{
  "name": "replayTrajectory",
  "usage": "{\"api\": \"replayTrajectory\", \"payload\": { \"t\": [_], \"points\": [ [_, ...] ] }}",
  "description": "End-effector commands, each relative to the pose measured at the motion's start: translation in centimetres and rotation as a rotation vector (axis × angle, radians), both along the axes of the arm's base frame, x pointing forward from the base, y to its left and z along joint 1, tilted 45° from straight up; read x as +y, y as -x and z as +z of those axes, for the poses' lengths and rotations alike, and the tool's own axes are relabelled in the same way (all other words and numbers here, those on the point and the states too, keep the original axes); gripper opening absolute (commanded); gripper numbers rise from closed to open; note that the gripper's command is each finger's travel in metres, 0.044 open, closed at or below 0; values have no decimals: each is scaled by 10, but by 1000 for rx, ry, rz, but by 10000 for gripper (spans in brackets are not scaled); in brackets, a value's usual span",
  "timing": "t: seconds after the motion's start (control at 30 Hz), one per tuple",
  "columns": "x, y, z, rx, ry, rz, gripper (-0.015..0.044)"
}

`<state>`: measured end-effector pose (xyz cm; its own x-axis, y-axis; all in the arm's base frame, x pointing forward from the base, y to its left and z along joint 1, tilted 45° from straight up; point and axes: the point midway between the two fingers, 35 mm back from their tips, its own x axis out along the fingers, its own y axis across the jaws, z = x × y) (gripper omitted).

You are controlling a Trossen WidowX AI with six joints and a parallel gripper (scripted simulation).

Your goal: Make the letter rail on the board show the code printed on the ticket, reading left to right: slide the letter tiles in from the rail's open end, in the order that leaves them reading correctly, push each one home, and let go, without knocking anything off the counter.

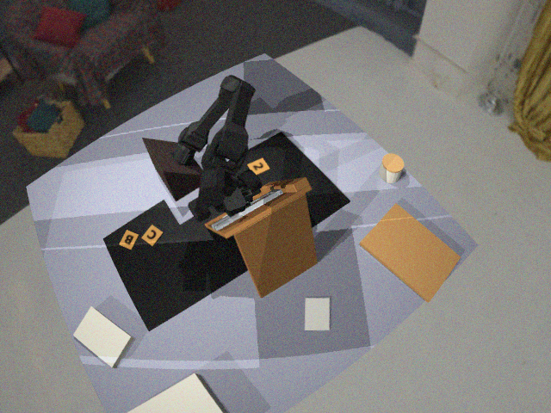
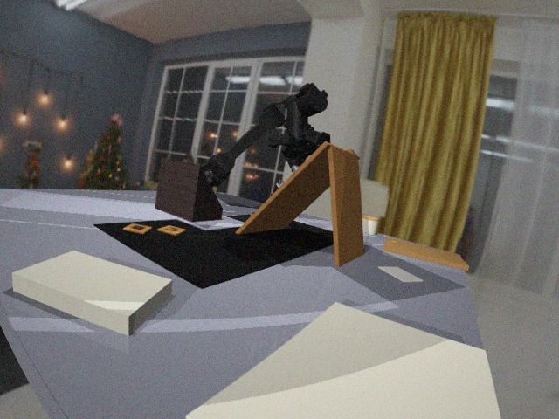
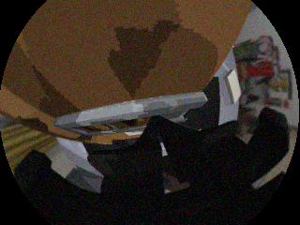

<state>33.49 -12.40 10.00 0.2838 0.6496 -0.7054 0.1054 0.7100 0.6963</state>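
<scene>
My gripper (image 1: 247, 199) (image 3: 155, 118) is shut and looks empty, its tips close to the silver letter rail (image 1: 226, 220) (image 3: 141, 106) on the sloping orange board (image 1: 278, 249) (image 2: 348, 202) (image 3: 197, 52). Partly hidden tan and dark shapes show behind the rail's front bar in the wrist view; I cannot read any letters there. Tile B (image 1: 128, 239) (image 2: 137, 228) and tile C (image 1: 151, 235) (image 2: 171, 230) lie flat on the black mat (image 1: 151, 293) (image 2: 198, 265). Tile 2 (image 1: 258, 166) lies on the mat's far part, behind the board. A white card (image 1: 317, 313) (image 2: 400, 273) shows no readable print.
A dark brown wedge block (image 1: 171, 170) (image 2: 175, 189) stands beside the arm's base. An orange-topped cup (image 1: 392, 169) and a flat orange slab (image 1: 409, 253) (image 2: 424, 254) are on the right. Cream blocks (image 1: 102, 335) (image 2: 90, 288) lie near the front edges.
</scene>
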Motion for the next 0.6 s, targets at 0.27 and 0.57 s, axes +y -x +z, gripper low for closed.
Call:
{"api": "replayTrajectory", "payload": {
  "t": [0.27,0.57],
  "points": [
    [3,0,6,-1,-3,-4,0],
    [5,-1,8,-1,-3,-4,0]
  ]
}}
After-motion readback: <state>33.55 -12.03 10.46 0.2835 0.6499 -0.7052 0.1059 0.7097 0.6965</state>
